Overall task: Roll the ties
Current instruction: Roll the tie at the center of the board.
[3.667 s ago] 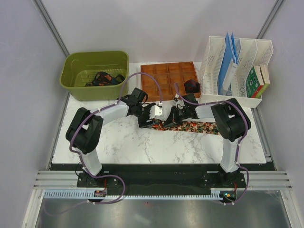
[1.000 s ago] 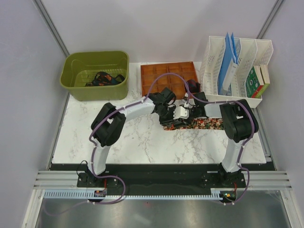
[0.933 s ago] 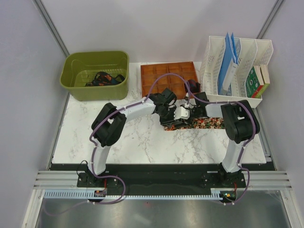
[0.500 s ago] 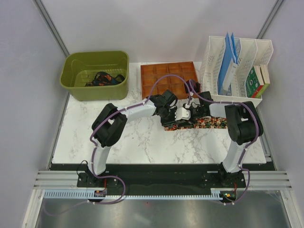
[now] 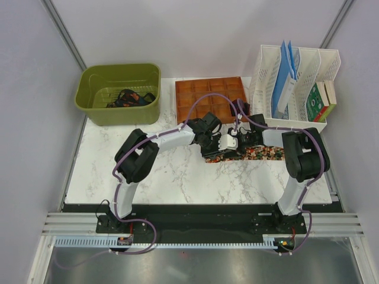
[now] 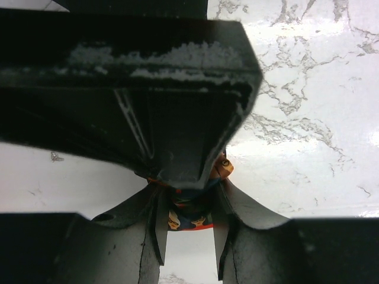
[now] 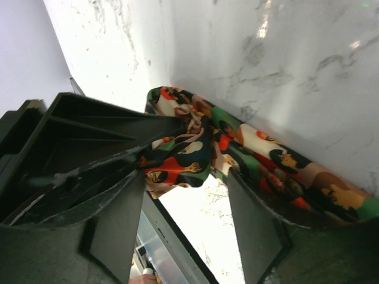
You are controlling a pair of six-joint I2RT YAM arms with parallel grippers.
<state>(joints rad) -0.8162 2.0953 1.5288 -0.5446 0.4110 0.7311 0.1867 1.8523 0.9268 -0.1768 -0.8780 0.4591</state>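
since the first frame the left arm was swung rightward over the marble table (image 5: 172,177), and the exposed strip of the speckled tie (image 5: 260,154) was shortened. the right gripper (image 7: 183,219) was widened in the last second; its jaws were seen spread apart, nothing pinched, the fabric bunched just ahead. the left gripper (image 6: 188,220) was clamped on the tie's rolled end. the rest of the tie was laid flat on the marble. darker ties (image 5: 127,97) were noted in the green bin (image 5: 118,74).
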